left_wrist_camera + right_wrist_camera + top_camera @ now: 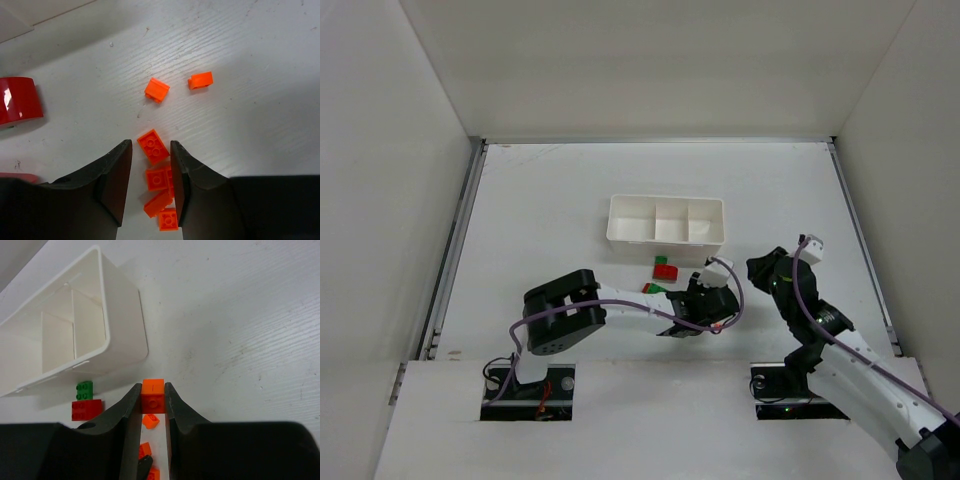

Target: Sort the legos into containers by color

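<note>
The tray [660, 243] stands ahead of me; bricks [665, 269] lie just before its near wall, and tiny pieces [153, 145] lie scattered to their right, nearer me.

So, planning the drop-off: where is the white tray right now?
Top view: the white tray sits near centre, with red and green bricks just in front of its near wall.

Robot lab: white-walled test enclosure [650, 60]

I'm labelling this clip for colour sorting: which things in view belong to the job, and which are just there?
Belongs to the job:
white tray
red brick
green brick
loose orange bricks
orange brick gripped by the right end effector
left end effector

Just there:
purple cables
enclosure walls
</note>
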Controlling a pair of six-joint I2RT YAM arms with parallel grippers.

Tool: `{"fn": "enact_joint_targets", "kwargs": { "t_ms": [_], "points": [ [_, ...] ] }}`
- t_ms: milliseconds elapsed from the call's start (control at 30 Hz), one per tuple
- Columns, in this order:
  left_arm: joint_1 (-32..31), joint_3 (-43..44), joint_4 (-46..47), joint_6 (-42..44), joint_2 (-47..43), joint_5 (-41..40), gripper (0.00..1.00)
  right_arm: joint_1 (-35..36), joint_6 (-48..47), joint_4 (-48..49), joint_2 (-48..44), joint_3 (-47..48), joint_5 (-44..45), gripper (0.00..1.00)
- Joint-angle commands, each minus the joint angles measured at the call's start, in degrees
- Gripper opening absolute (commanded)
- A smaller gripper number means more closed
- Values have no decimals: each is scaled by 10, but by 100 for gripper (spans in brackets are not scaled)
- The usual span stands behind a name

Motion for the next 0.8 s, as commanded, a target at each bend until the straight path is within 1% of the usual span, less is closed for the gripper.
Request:
{"fn": "enact_joint_targets", "kwargs": {
  "t_ms": [0, 167, 200, 300, 400, 467, 567, 767],
  "points": [
    [5, 17, -18, -25, -5, -9, 33, -1, -6, 34, 1, 0, -3, 20],
    [6, 23, -11, -25, 14, -1, 34, -1, -6, 38, 7, 0, 0, 20],
    [8, 25, -9, -25, 18, 0, 33, -1, -6, 38, 6, -1, 0, 20],
    [16, 26, -4, -23, 24, 11, 20, 0, -6, 38, 3, -2, -1, 20],
    [25, 18, 2, -24, 17, 21, 14, 1, -6, 38, 3, -2, -1, 20],
    [27, 5, 17, -22, -3, 25, 12, 1, -8, 38, 5, 0, -1, 20],
    [20, -24, 64, -8, -51, 25, 12, 1, -11, 37, 8, 5, -1, 20],
    [25, -89, 124, 23, -169, 21, 12, 11, -32, 38, 26, 42, -4, 20]
  ]
}}
